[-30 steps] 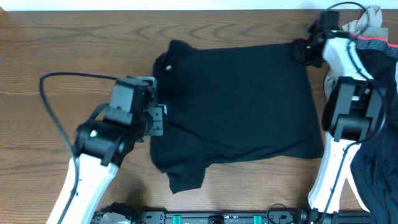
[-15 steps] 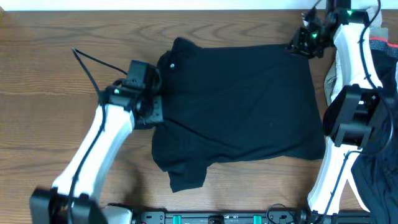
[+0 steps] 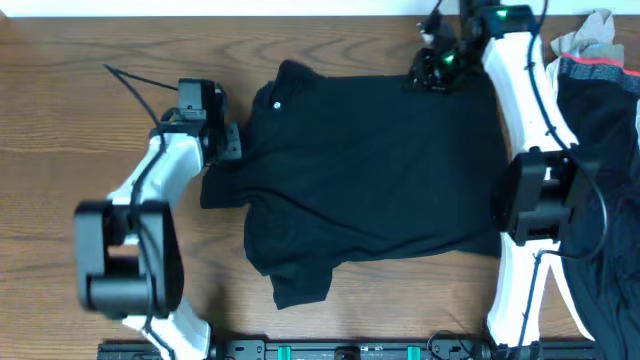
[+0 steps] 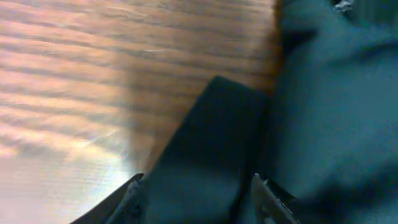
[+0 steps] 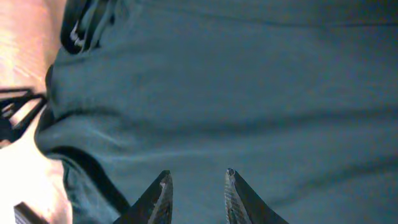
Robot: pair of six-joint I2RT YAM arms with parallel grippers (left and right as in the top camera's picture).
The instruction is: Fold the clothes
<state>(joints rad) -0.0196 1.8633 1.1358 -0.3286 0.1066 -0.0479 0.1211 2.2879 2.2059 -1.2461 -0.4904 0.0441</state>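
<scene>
The clothes, a black T-shirt [image 3: 380, 170] with a small white logo [image 3: 272, 108], lie spread across the middle of the table [image 3: 60, 120], the near-left part bunched. My left gripper [image 3: 228, 143] is at the shirt's left edge. In the left wrist view its jaws [image 4: 196, 180] are part open over a strip of black sleeve [image 4: 211, 130] that fills the gap between them. My right gripper [image 3: 425, 70] hovers over the shirt's far edge; in the right wrist view it [image 5: 198, 174] stands open, with only cloth [image 5: 249, 81] below it and the collar [image 5: 78, 31] at upper left.
A pile of other garments [image 3: 600, 60] lies at the right edge, with dark cloth [image 3: 610, 260] hanging nearer the front. The left arm's cable [image 3: 130, 85] loops over the bare wood on the left.
My left gripper moved left and back, coming down to a flap of sleeve lying out to the left. My right gripper slid left along the shirt's far edge and opened.
</scene>
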